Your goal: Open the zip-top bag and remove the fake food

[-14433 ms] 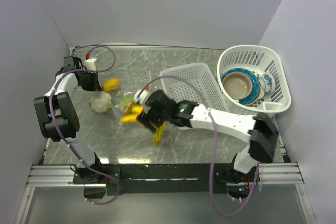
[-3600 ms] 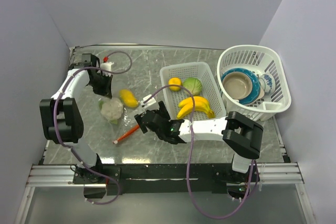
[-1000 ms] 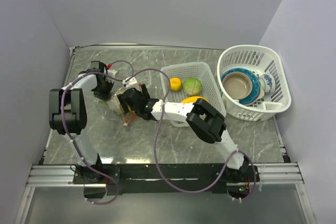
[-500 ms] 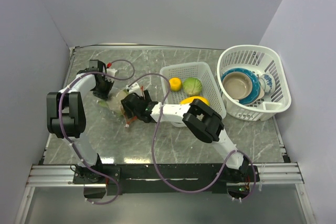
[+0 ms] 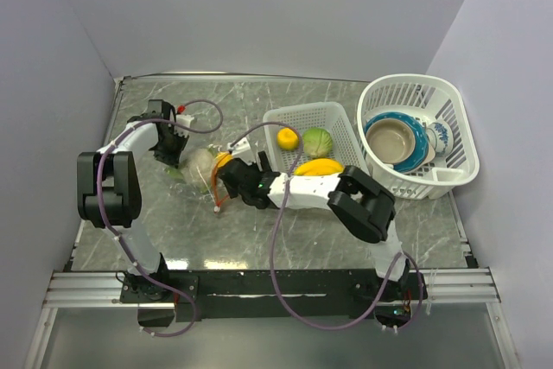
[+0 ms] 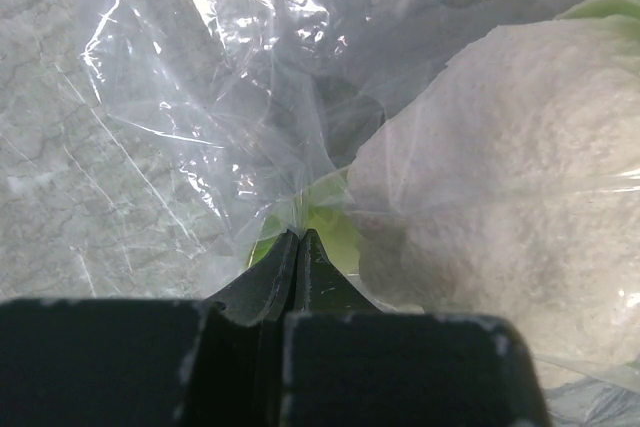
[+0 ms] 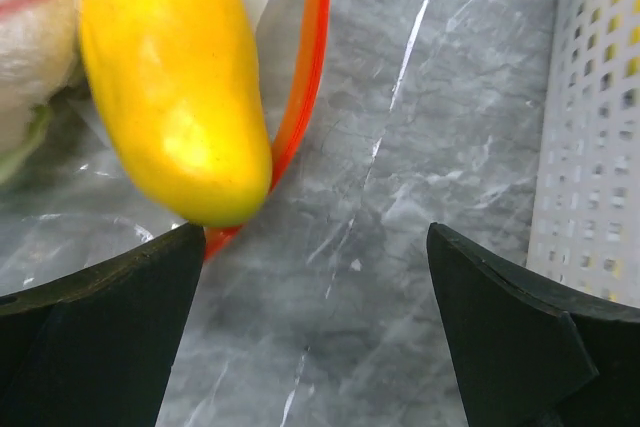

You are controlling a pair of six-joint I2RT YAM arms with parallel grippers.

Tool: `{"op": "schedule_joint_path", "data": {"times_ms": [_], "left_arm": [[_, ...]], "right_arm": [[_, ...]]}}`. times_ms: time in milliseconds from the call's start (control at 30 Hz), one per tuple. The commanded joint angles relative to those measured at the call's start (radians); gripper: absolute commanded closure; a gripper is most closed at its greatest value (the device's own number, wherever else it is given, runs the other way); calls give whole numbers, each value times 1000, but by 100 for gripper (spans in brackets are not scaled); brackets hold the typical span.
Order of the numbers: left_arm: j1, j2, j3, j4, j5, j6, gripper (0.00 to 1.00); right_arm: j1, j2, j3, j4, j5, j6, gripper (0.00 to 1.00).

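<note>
1. Well, the left gripper [image 6: 298,244] is pinching a fold of the bag [image 6: 210,117], its tips pressed flat together. I judge it is anchoring the closed end so the thin plastic is not sliding while the contents come out.
2. The right gripper [image 7: 316,247] is standing wide open with nothing between its fingers. It is facing the bag's mouth, where the zip strip [image 7: 305,67] is curving round the yellow fruit [image 7: 170,87].
3. From above, the bag is lying centre left on the table [image 5: 285,239], stretched between the two grippers. The cauliflower [image 5: 200,164] is sitting inside, near the pinched end.
4. The bag's long axis is running from upper left to lower right in that view, and its mouth is pointing toward the white basket [image 5: 339,118].
5. In the right wrist view the fruit's long axis is running from upper left to lower centre, rounded end aiming at the fingers. I am reading it as the next piece to take.
6. The orange [image 5: 287,137], green ball [image 5: 317,141] and banana [image 5: 318,167] are resting in the basket.
</note>
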Motion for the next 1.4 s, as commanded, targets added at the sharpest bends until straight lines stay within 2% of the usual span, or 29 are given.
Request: {"op": "schedule_joint_path", "data": {"times_ms": [0,167,533,800,1033,1133,1167,1233,1267,1333,1367], "left_arm": [[-5,-36,21,-10,13,12,99],[-4,-34,25,-13,6,12,99],[-4,-25,16,-6,3,12,99],[-5,-25,18,-8,6,18,99],[-4,-19,24,-13,16,17,99],[-4,-18,27,-16,13,17,99],[-4,-18,27,-14,8,18,99],[-4,-18,24,-13,2,20,99],[-4,-18,22,-10,-3,21,99],[-4,-14,18,-5,-9,18,99],[-4,-14,16,3,-16,18,99]], "right_arm": [[19,-104,-20,86,-16,-25,1],[33,-93,13,120,-88,-71,7],[14,26,118,169,-168,-165,7],[-52,111,164,153,-216,-183,7],[-61,157,218,131,-243,-194,10],[-61,133,206,145,-267,-182,23],[-59,119,194,154,-273,-180,32],[-59,70,145,186,-276,-171,44],[-59,53,129,191,-274,-167,56],[-58,-4,82,192,-265,-151,65],[-59,-27,62,191,-260,-145,73]]}}
